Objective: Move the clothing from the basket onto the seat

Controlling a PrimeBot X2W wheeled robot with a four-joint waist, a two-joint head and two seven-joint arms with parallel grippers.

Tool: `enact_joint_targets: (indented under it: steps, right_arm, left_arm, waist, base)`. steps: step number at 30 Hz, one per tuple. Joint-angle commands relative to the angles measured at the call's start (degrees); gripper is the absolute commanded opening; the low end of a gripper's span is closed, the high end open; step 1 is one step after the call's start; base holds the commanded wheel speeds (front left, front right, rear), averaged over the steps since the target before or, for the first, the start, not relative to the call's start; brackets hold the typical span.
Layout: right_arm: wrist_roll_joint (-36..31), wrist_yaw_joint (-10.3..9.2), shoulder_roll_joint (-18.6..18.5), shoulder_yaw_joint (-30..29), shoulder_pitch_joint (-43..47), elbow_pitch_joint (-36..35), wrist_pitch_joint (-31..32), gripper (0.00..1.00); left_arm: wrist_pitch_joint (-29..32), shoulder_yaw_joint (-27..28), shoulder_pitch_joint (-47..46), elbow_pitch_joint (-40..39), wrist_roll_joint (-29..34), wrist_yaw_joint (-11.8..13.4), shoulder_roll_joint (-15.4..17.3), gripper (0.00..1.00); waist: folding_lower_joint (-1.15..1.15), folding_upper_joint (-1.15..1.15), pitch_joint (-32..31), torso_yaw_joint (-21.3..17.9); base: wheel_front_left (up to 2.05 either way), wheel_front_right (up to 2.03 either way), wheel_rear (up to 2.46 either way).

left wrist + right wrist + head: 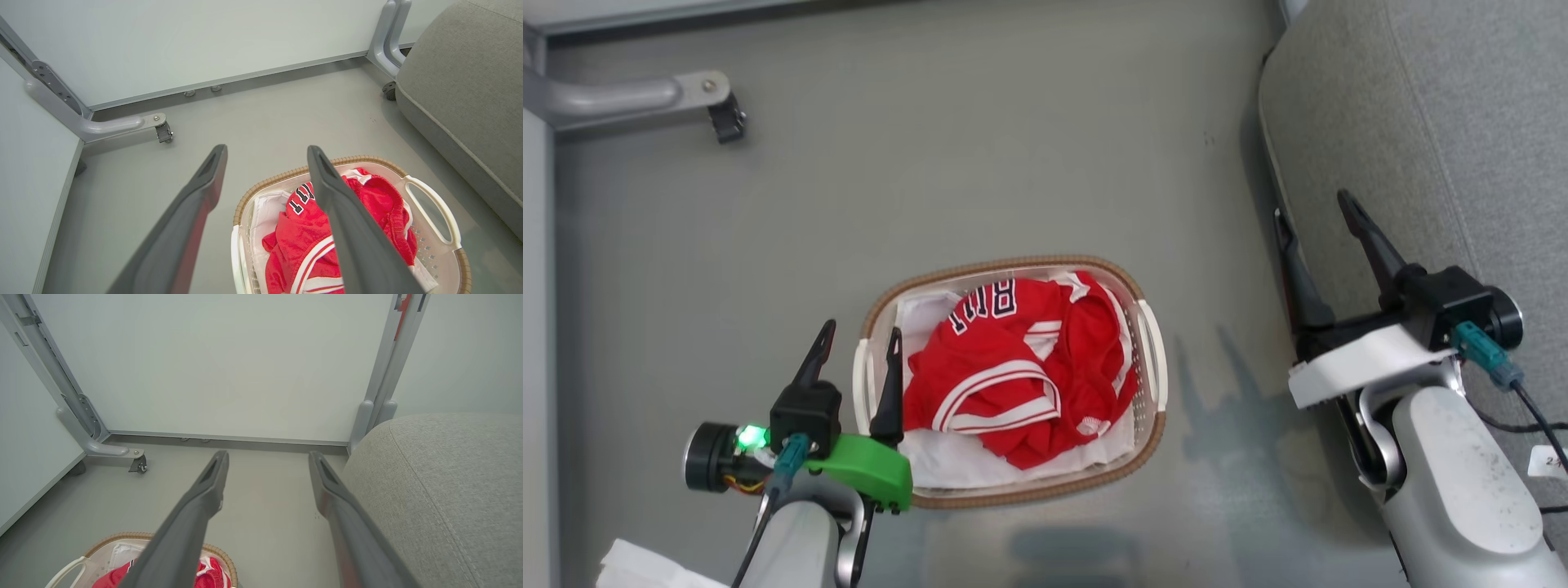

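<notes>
Grey floor (1013, 163) carries everything. Nearest, the left claw (863, 327), fingers apart, points forward over the left rim of the basket (1013, 263). It lies long axis left-right, with the red jersey (1005, 359) bunched inside, letters toward the far rim. Farther right, the right claw (1311, 206), also apart, overhangs the edge of the seat (1421, 122).

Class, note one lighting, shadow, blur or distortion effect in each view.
Head view: faint shadows fall on the grey floor right of the oval white perforated basket. Left wrist view: the left claw shows long dark fingers looming large and soft-edged near the lens. Right wrist view: the grey metal frame posts splay outward, likely wide-angle distortion.
</notes>
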Motion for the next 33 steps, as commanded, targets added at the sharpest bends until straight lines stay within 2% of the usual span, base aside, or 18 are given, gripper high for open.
enact_joint_targets:
  steps: [1, 15, 24, 33]
  right_arm:
    - [0.2, -0.02, 0.2, -0.2, -1.1, -0.7, -0.3, 1.00]
    - [1.1, -0.02, 2.4, -0.5, -5.7, -3.1, -0.3, 1.00]
    - [1.6, -0.02, 3.6, 0.4, -7.8, -3.7, -0.3, 1.00]
    - [2.1, -0.02, 4.0, 1.6, -9.4, -3.6, -0.3, 1.00]
  left_arm:
    - [0.0, -0.3, -1.8, 0.4, 0.2, -0.4, 0.1, 1.00]
    - [0.0, -3.1, -10.3, 5.5, 1.2, -1.0, 0.2, 1.00]
    - [0.0, -4.7, -16.8, 14.7, 2.5, -1.5, 1.0, 1.00]
    - [0.0, -4.7, -24.2, 27.2, 3.2, 1.3, 1.7, 1.00]
  waist:
    - [0.00, 0.00, 4.0, -1.8]
    - [0.00, 0.00, 13.9, -5.7]
    - [0.00, 0.00, 19.1, -7.9]
    - [0.00, 0.00, 22.6, -9.2]
  base:
    - [0.00, 0.00, 0.00]
    - [0.00, 0.00, 0.00]
    - [0.00, 0.00, 0.00]
    - [0.00, 0.00, 0.00]
